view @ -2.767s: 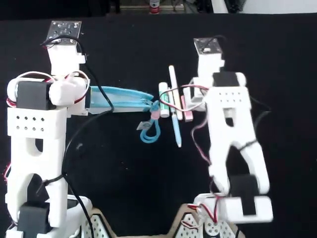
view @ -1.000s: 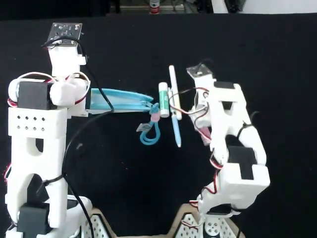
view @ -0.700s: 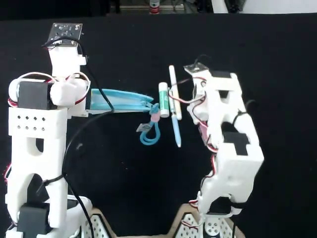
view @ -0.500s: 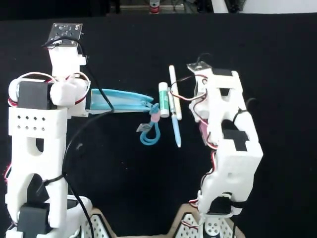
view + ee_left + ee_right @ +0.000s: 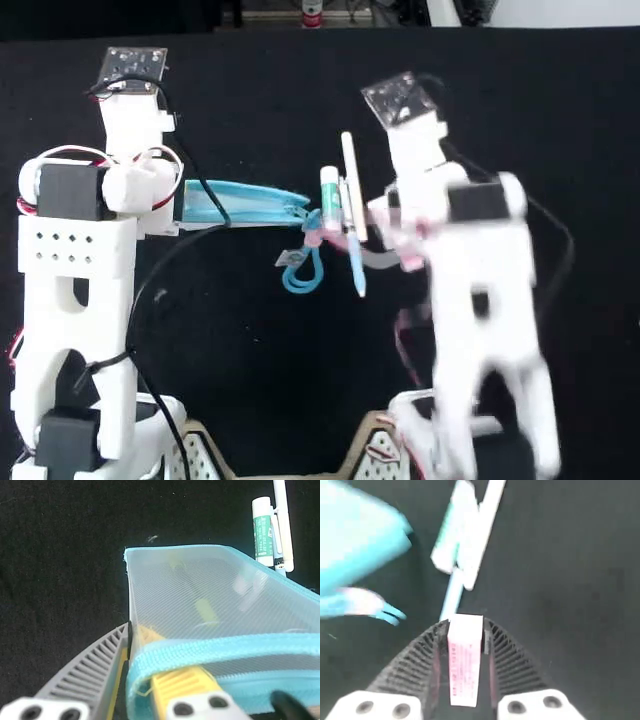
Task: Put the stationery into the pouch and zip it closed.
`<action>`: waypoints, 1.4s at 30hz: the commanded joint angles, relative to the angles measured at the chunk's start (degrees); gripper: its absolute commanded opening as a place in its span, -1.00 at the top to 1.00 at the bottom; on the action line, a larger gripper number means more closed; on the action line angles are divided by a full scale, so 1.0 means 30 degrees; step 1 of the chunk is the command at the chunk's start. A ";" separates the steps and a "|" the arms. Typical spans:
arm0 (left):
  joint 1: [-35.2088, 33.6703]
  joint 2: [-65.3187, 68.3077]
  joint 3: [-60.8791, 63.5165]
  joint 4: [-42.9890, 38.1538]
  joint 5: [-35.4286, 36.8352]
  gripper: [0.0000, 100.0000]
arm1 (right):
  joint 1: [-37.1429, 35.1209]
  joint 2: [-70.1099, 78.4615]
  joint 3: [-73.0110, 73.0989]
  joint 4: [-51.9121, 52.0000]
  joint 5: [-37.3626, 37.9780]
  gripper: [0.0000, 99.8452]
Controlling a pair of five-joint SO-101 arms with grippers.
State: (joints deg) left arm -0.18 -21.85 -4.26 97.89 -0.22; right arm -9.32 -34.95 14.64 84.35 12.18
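Two things are being held: the left gripper [image 5: 135,647] is pinching the mesh pouch [image 5: 240,201] at centre-left, the right gripper [image 5: 465,632] clamping an eraser [image 5: 464,662].

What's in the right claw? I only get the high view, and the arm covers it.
Observer: The right wrist view shows the right claw shut on a white-and-pink block, maybe an eraser.
Child: Is anything inside the pouch?
Observer: In the left wrist view, something yellow shows through the mesh of the pouch.
Child: Who's holding the pouch?
Observer: The left claw, shut on its blue zipper edge.
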 commanded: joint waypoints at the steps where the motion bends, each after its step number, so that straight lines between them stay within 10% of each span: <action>1: 0.0601 0.0293 0.0278 -0.0029 -0.0029 0.94 | -0.3722 -0.5407 -0.0542 -0.1875 -0.2520 0.98; 6: 0.0601 0.0322 0.0308 -0.0029 -0.0029 0.94 | -0.8850 -0.8161 0.3619 -0.8645 -0.3751 0.98; 17: 0.0601 0.0322 0.0337 -0.0029 0.0000 0.94 | -1.0784 -0.9245 1.1619 -2.2300 -0.2022 0.98; 42: 0.0601 0.0322 0.0366 0.0029 -0.0029 0.94 | -0.9905 -0.9363 1.5282 -2.3912 -0.2081 0.98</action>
State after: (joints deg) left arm 0.35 -21.85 -3.30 97.89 -0.22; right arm -41.05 -62.90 60.35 13.41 5.58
